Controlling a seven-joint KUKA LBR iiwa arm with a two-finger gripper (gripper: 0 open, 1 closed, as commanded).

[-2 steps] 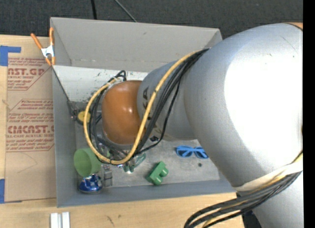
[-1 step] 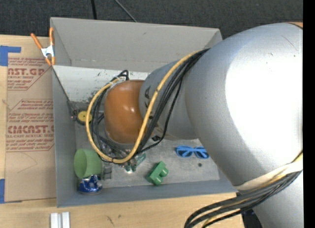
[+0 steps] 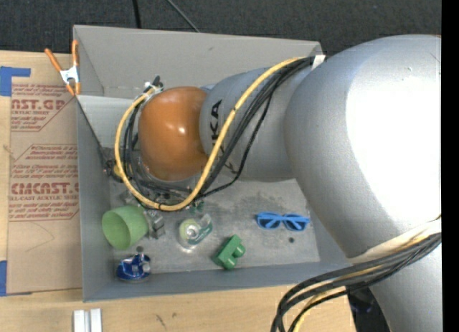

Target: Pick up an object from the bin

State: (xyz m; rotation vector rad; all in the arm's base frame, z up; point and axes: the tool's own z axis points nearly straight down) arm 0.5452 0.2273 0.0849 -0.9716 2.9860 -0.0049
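The gripper (image 3: 153, 217) is set low in the left front part of the bin (image 3: 287, 194), tucked beneath the orange cover (image 3: 171, 131) of the wrist. Whether it is wide, narrow or closed on something cannot be told, since its working end is hidden by that cover and by the looped cables (image 3: 126, 153). Nothing can be seen to be held.

Several faults are judged possible from here. Two things lie just beside the gripper, a green cup (image 3: 123, 226) on its left and a clear round piece (image 3: 192, 231) on its right, so a closing made between them could catch neither, or one could be nudged aside. The cup lies on its side and could be rolled away or squeezed out if it is taken across its curved wall. The clear piece (small, smooth and glossy) could be lost by slipping. The bin's left wall is near, and a scrape against it cannot be ruled out.

The cup is pale green and tapered, and rests on the bin floor close to the left wall. The clear piece is round, faintly green-tinted, and is found between the cup and a green block (image 3: 229, 252). Blue sunglasses (image 3: 282, 221) and a small blue thing (image 3: 133, 269) lie farther off — neither is touched.
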